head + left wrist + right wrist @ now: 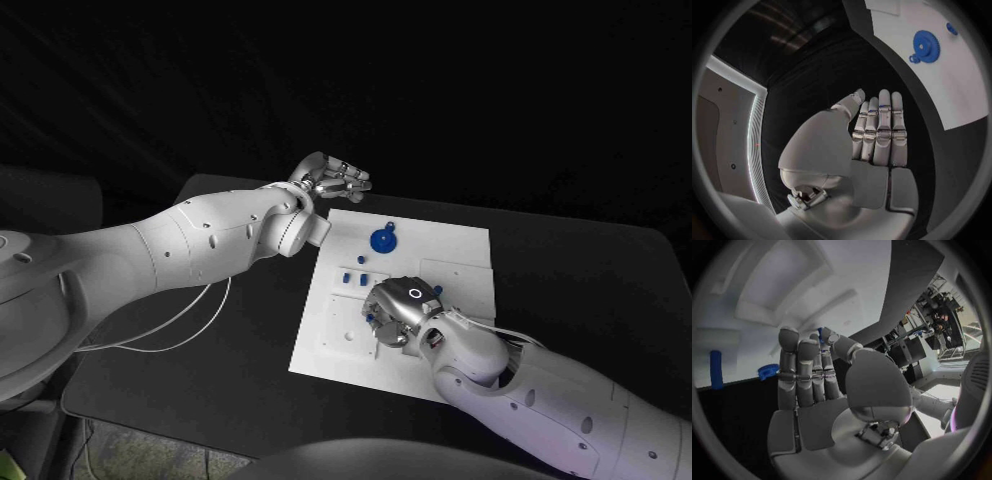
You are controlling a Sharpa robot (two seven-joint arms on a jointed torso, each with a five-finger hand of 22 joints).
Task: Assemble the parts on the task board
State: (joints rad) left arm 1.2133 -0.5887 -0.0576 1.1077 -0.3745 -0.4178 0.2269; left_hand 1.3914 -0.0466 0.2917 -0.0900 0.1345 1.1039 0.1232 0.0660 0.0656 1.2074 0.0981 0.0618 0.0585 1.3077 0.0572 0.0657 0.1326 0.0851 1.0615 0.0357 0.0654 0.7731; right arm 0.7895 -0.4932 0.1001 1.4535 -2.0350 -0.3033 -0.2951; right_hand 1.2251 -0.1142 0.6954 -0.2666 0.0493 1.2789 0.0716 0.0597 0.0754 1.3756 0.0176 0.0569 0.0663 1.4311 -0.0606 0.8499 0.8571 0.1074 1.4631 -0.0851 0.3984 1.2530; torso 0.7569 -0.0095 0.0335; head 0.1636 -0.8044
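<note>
I have the task board (433, 262) lying flat in the middle of the black table (577, 270), and my right hand (401, 310) sits low over its near half, right among the small blue parts. In the right wrist view a slim blue piece (820, 333) shows between the thumb and the fingertips (789, 337), so I read that hand as pinching a part, though the piece is mostly hidden and I can't say what kind it is. A blue peg (716, 369) stands on the board beside it, and the large toothed blue gear (768, 371) lies farther off from the fingers. My left hand (329, 181) hangs off the far left corner of the board, above the table and apart from everything, fingers straight and side by side, holding nothing. The large blue gear (382, 240) rests flat on the far part of the board with a small blue knob (389, 225) just beyond it; the left wrist view shows the gear's toothed rim (926, 46) plainly. I judge these pieces to be light, rigid plastic, smooth enough to slide out of metal fingertips, so I'd take the gear by its rim from opposite sides and the pegs across their shafts. Small as they are, a tilted pinch could jam one at its hole, so I'd keep the piece upright.
</note>
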